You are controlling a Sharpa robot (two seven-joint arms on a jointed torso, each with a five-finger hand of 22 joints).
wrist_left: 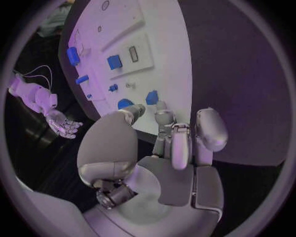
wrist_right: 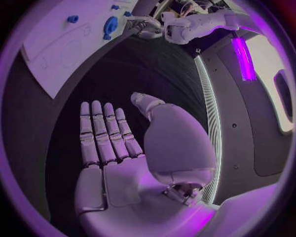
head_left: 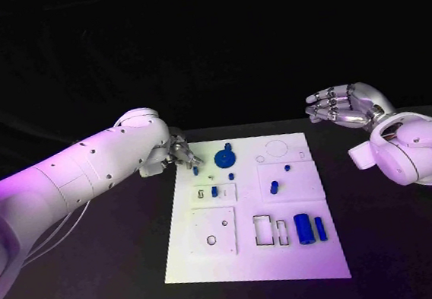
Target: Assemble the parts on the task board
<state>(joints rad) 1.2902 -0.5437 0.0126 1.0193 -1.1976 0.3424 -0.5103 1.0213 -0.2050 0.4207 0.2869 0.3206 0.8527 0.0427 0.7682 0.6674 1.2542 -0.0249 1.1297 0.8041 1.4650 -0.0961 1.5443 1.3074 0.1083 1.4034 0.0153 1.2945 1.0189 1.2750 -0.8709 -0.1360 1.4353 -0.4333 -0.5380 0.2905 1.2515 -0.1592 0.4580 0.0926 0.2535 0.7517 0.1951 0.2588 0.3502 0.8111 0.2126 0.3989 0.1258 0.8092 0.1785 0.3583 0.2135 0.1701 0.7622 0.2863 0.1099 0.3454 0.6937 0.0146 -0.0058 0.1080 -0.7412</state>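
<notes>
**Closing in on the small blue part at the board's far-left corner**

Reaching over the far-left corner of the task board, your left hand has its fingers nearly closed, their tips just beside a small blue part. Whether a fingertip already touches it you cannot tell, and nothing is plainly held. Settle the tips on either side of that part before you pinch, and keep clear of the round blue part next to it. Lift straight so you don't drag it across the white plate. Other blue parts lie further along the board, among them two cylinders near its near-right corner. Your right hand hovers flat and empty above the tabletop, well apart from the board; leave it there.
</notes>
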